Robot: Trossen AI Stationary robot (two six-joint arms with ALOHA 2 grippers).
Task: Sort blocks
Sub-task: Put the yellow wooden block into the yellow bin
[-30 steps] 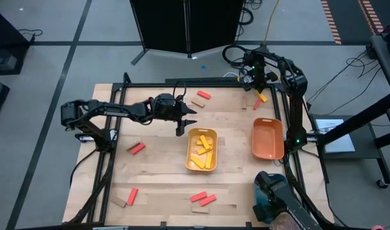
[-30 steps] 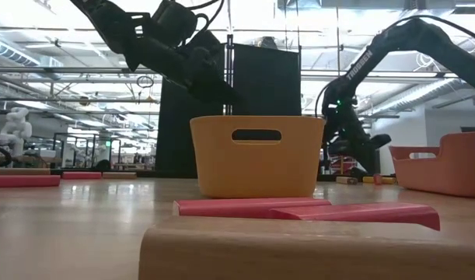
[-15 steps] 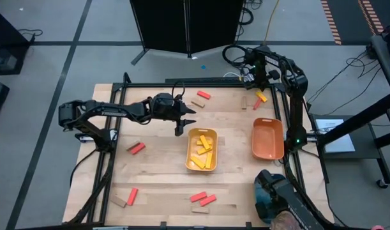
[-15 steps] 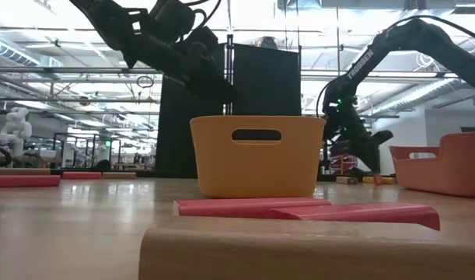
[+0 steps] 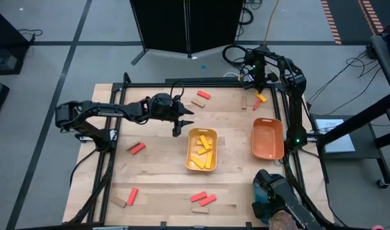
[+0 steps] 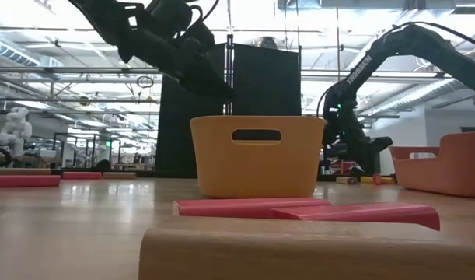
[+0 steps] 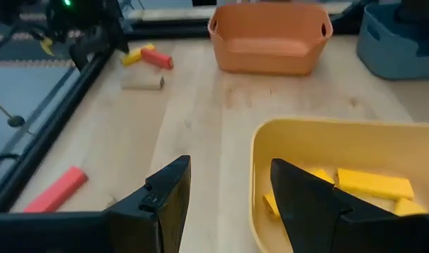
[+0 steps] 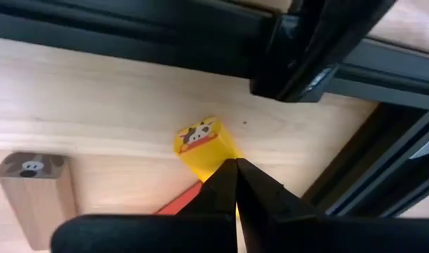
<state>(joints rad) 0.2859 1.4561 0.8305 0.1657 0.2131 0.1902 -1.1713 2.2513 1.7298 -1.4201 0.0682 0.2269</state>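
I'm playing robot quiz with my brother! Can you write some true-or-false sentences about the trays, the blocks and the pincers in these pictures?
1. The yellow tray has yellow blocks in it. True.
2. The orange tray is full of red blocks. False: no blocks show inside it.
3. The left pincer is open and empty, beside the yellow tray. True.
4. The right pincer is wide open. False: it is shut, its tips over a yellow block at the table's far right corner.
5. Some red blocks lie on the table outside the trays. True.
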